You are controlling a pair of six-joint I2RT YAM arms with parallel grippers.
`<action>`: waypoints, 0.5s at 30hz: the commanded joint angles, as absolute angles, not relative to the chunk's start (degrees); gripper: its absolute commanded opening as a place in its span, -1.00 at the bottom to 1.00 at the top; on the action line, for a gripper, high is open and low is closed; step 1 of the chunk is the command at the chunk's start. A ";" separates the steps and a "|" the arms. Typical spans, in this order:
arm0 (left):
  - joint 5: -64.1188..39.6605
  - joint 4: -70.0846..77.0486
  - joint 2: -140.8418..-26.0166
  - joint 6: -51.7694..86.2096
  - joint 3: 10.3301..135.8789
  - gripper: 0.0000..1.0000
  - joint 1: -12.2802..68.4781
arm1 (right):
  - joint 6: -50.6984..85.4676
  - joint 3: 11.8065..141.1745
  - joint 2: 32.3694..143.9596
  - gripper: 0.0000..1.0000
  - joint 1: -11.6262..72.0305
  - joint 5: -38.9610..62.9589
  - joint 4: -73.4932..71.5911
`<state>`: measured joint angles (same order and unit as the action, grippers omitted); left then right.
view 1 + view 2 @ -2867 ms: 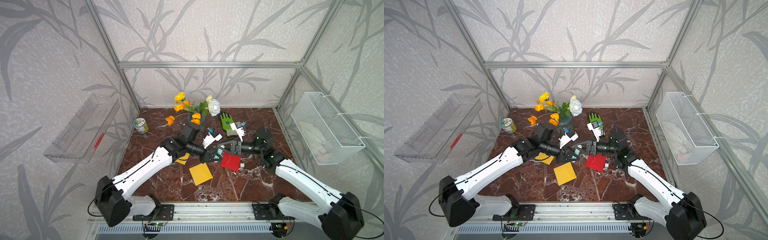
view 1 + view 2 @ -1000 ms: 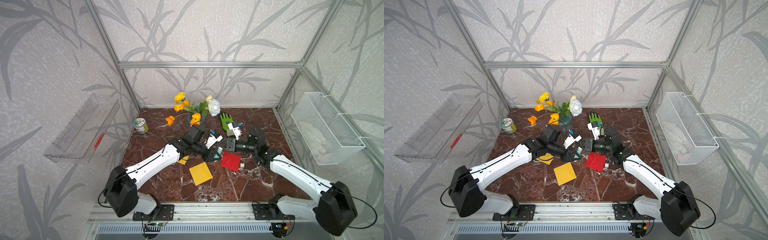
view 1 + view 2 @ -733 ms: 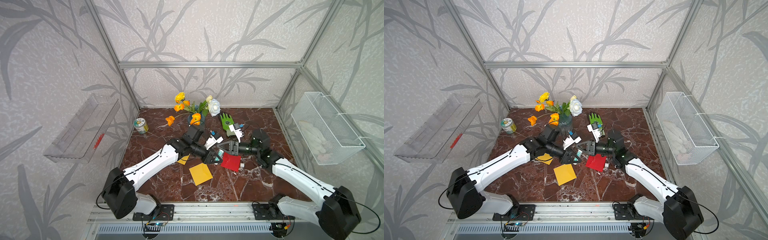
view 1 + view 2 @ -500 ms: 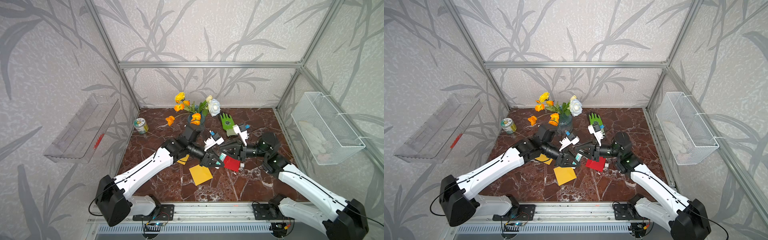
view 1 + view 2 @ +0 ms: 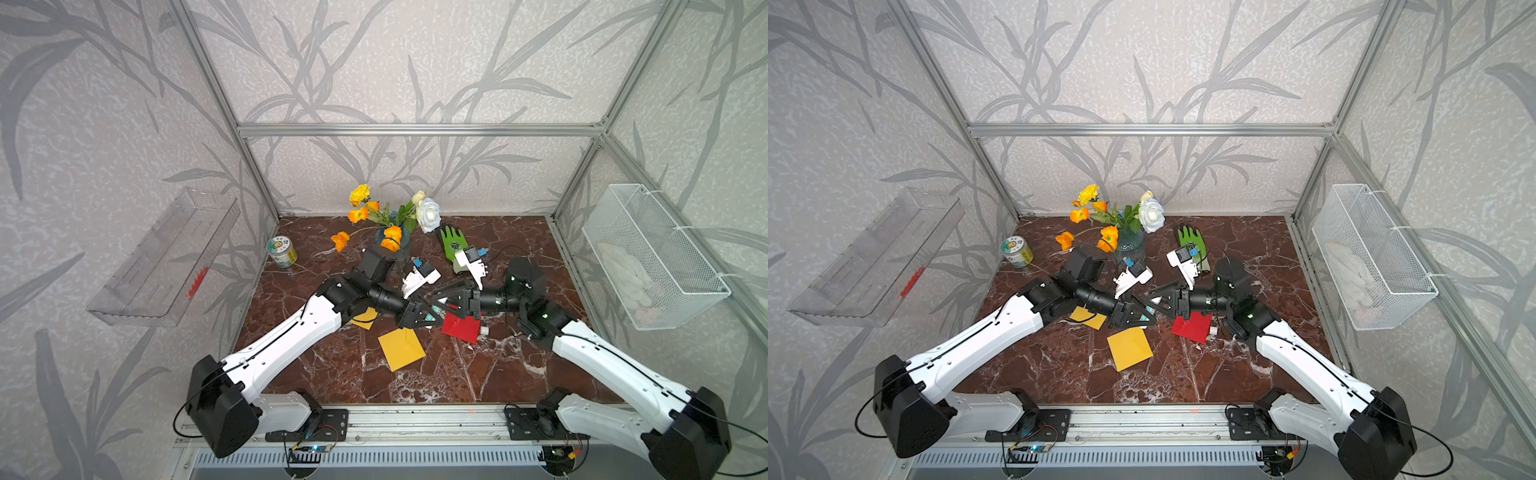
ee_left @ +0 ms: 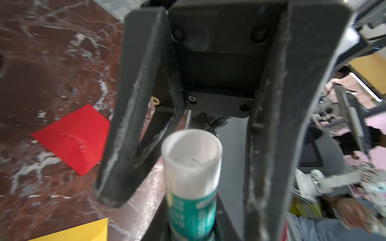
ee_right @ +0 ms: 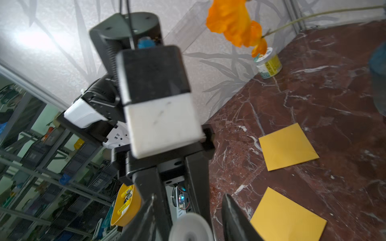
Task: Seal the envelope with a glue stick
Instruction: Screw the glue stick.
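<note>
My left gripper (image 5: 423, 319) is shut on the glue stick (image 5: 434, 311), gripping its teal label (image 6: 192, 217) above the table's middle. The stick's white end (image 6: 191, 158) points at my right gripper (image 5: 439, 305). That gripper is open, and its dark fingers (image 6: 129, 125) stand apart on either side of the white end without touching it. In the right wrist view the white end (image 7: 189, 228) shows between the fingers of the right gripper (image 7: 189, 210). A red envelope (image 5: 461, 326) lies under the right gripper. A yellow envelope (image 5: 402, 348) lies in front, another (image 5: 365, 319) half under my left arm.
A vase of flowers (image 5: 392, 237), a green glove (image 5: 453, 245) and a small tin (image 5: 281, 252) stand at the back. A small white piece (image 5: 484, 329) lies beside the red envelope. A wire basket (image 5: 652, 257) hangs on the right wall, a clear tray (image 5: 166, 262) on the left.
Both grippers, tip to tip with the glue stick between them, are still in about the same place. The right gripper's fingers have parted from the stick's white end.
</note>
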<state>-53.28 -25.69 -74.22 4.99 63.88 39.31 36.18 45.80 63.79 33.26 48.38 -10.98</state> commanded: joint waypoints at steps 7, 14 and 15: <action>-42.80 -18.43 -74.78 5.75 60.46 -0.78 39.24 | 38.66 46.97 67.65 -0.16 33.14 45.92 -9.36; -44.21 -16.34 -76.35 6.74 60.33 -0.77 39.33 | 40.86 45.45 68.73 -0.65 33.39 46.99 -13.81; -44.44 -16.07 -76.46 6.85 60.21 -0.76 39.33 | 40.81 45.45 68.77 -0.74 33.38 47.19 -14.06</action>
